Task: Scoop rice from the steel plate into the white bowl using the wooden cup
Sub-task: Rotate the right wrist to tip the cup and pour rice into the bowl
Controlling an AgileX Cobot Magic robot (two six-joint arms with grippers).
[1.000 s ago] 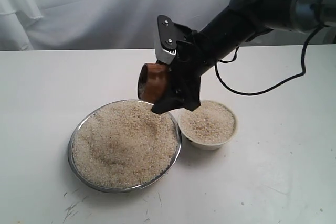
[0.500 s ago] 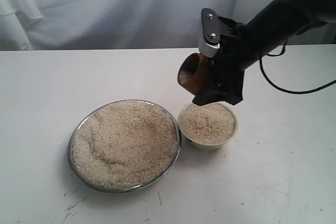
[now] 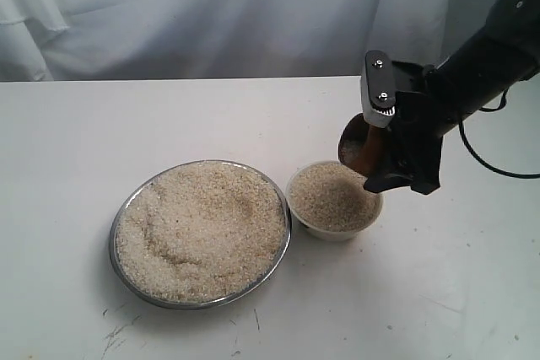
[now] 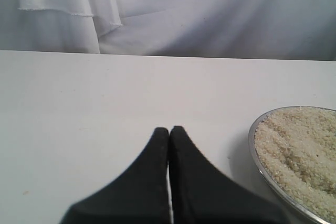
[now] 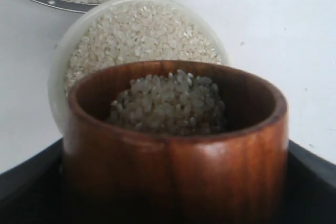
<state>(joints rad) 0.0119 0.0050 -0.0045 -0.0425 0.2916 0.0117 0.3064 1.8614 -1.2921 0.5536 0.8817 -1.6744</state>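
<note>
My right gripper (image 3: pixel 381 149) is shut on the wooden cup (image 3: pixel 356 146), holding it just above the right rim of the white bowl (image 3: pixel 334 200). The cup (image 5: pixel 176 145) is tilted and carries rice (image 5: pixel 169 103) inside. In the right wrist view, the bowl (image 5: pixel 59 72) lies beyond the cup and is heaped with rice (image 5: pixel 142 35). The steel plate (image 3: pixel 201 233), full of rice (image 3: pixel 198 225), sits to the bowl's left. My left gripper (image 4: pixel 169 129) is shut with nothing between its fingers, well above the table beside the plate (image 4: pixel 257 150). The left arm is not seen in the exterior view.
A white cloth backdrop (image 3: pixel 211 14) hangs behind the white table (image 3: pixel 67 149). The right arm's black cable (image 3: pixel 498 166) trails over the table at the far right. Small dark scuffs (image 3: pixel 118 335) mark the front of the table.
The right gripper has carried the cup from above the plate's far edge rightward and down to the bowl's right rim. The left gripper shows only now.
</note>
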